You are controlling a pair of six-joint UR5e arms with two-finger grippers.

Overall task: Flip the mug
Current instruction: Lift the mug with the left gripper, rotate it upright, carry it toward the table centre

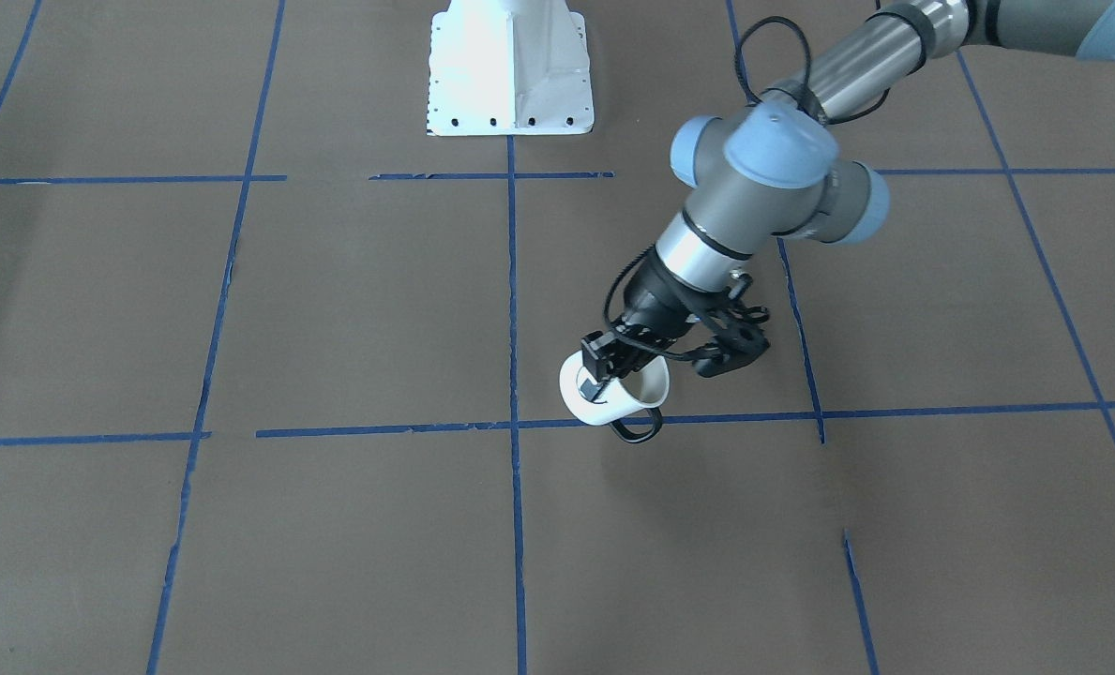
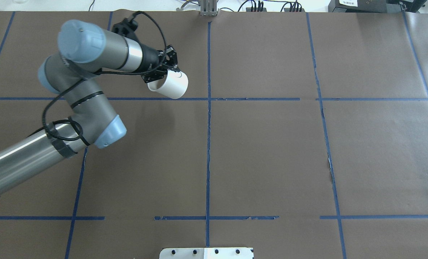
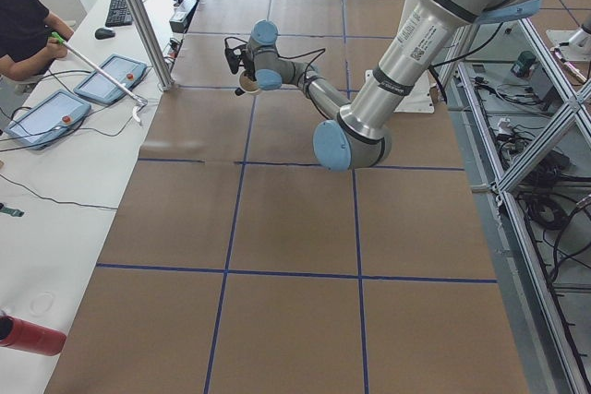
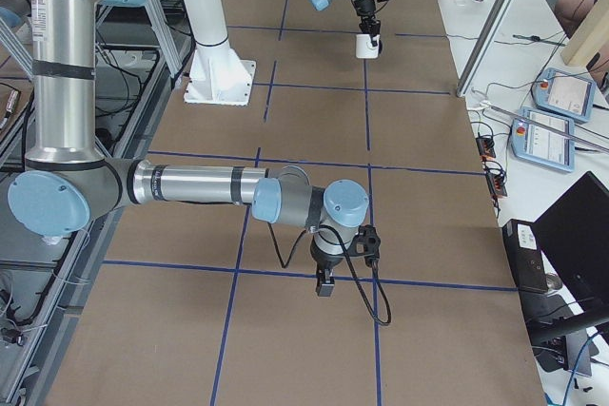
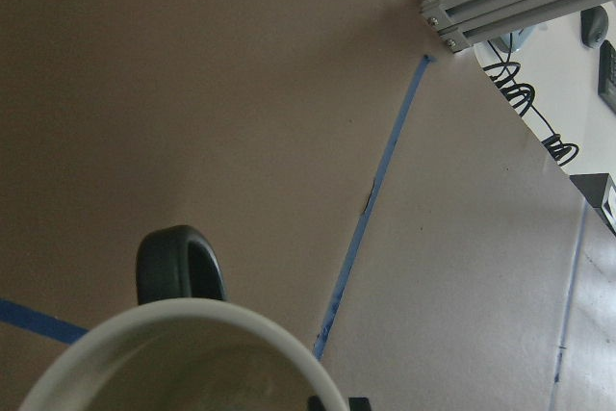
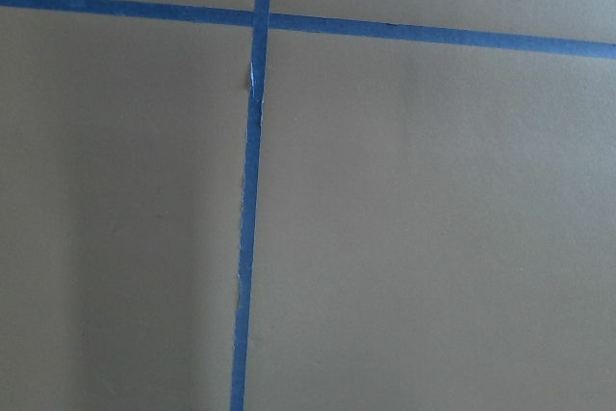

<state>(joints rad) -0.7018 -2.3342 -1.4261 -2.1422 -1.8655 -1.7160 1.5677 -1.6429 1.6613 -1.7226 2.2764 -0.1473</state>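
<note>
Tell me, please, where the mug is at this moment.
In the overhead view the mug is at the upper left, tilted and gripped at its rim by the left hand, just above a blue tape line.

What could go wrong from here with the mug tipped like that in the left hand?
1. The left hand seems to pinch only the rim of the tilted mug. The smooth white wall might slip or swivel in so thin a grip as it turns.
2. The dark handle sticks out on the side away from the robot. If the mug comes down at this angle, it may strike the table first and twist the mug loose.
</note>
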